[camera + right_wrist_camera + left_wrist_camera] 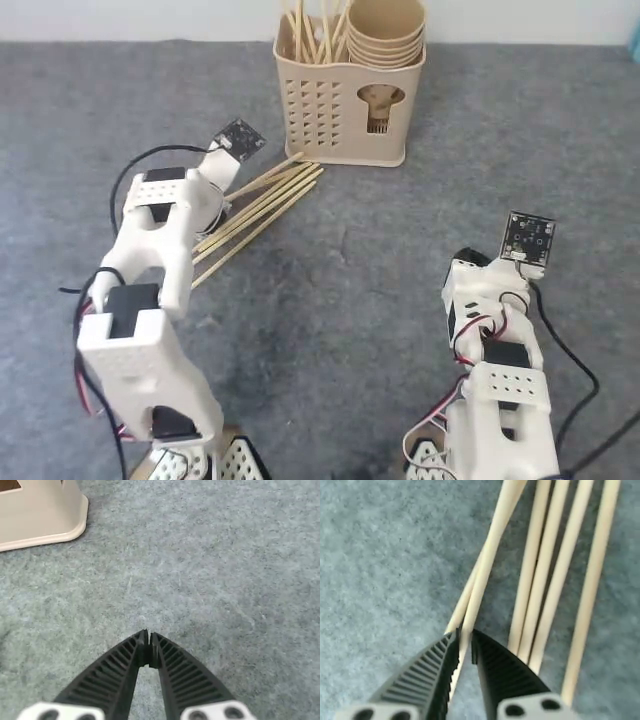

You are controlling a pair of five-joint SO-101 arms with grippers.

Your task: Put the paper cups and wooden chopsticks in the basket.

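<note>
On the grey carpet (400,260), in the high view, the basket (345,100) is standing upright at the far edge, already holding a nested stack of cups (385,30) on one side and several chopsticks (315,30) leaning upright on the other. A loose bundle of sticks (265,195) is lying flat on the carpet, fanning from the basket's near corner toward the left arm (160,250). The left arm is bending down over the near end of that bundle. In the left wrist view, the left gripper (465,637) is sitting low over the carpet with its jaws nearly together, pinching one stick (490,555) that is running between the tips. A second stick (465,595) is lying partly under the pinched one, touching it, and four more (555,580) are lying just beside the jaws, outside them. The right arm (495,340) is sitting well apart from the bundle, on the other side of the carpet. In the right wrist view, the right gripper (149,636) is hovering over bare carpet with its jaws closed tip to tip on nothing, and a lower corner of the basket (40,515) is showing farther off.
</note>
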